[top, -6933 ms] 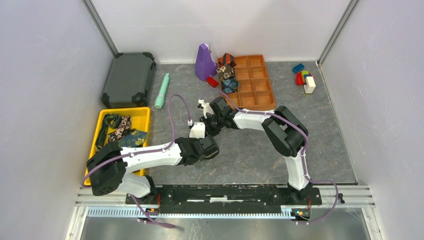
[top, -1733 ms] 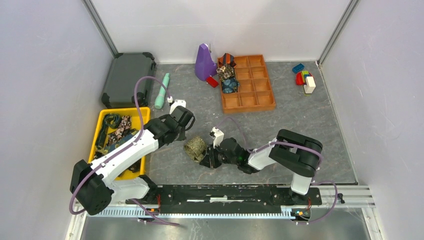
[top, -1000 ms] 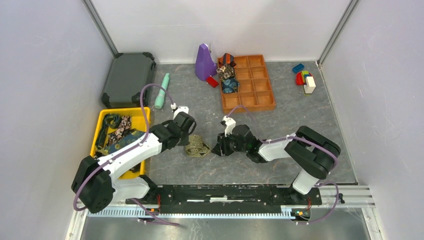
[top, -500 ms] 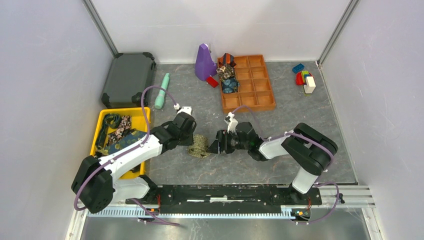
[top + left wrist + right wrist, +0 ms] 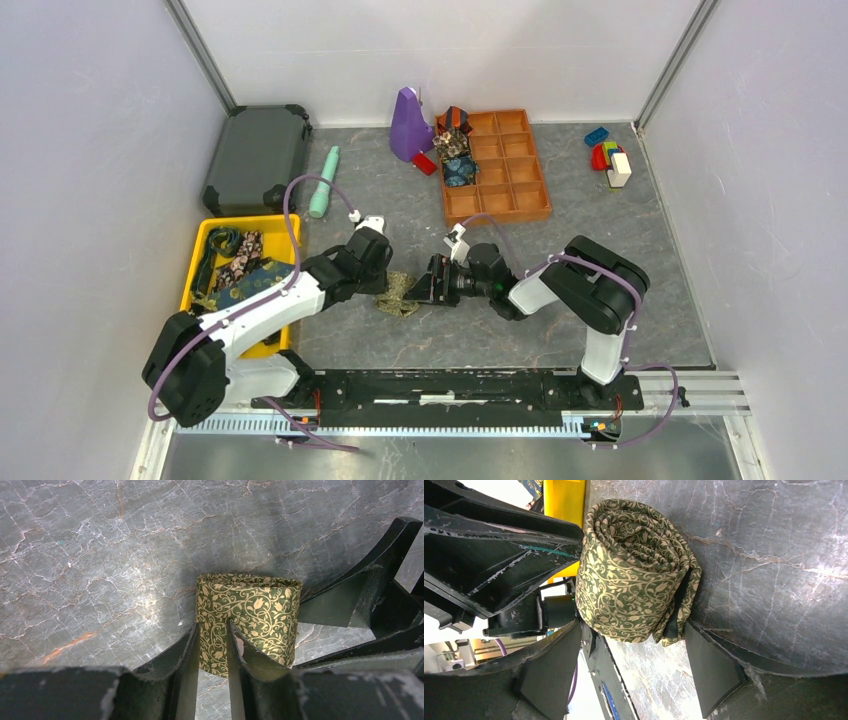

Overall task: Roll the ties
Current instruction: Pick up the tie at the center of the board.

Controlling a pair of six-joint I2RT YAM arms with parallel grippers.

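Rolling looks done. The olive-gold tie [image 5: 398, 293] sits coiled on the surface, left of centre, toward the near edge. Left fingers [image 5: 184, 657] are narrow, resting against the coil's wall. Right fingers [image 5: 711, 672] are wide, straddling it. Likely next: right closes squarely on the coil, then left backs away.

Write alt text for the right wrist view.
A rolled olive-gold patterned tie lies on the grey marbled table between the open fingers of the right tool. The left tool meets the roll from the upper left, with a yellow bin behind it.
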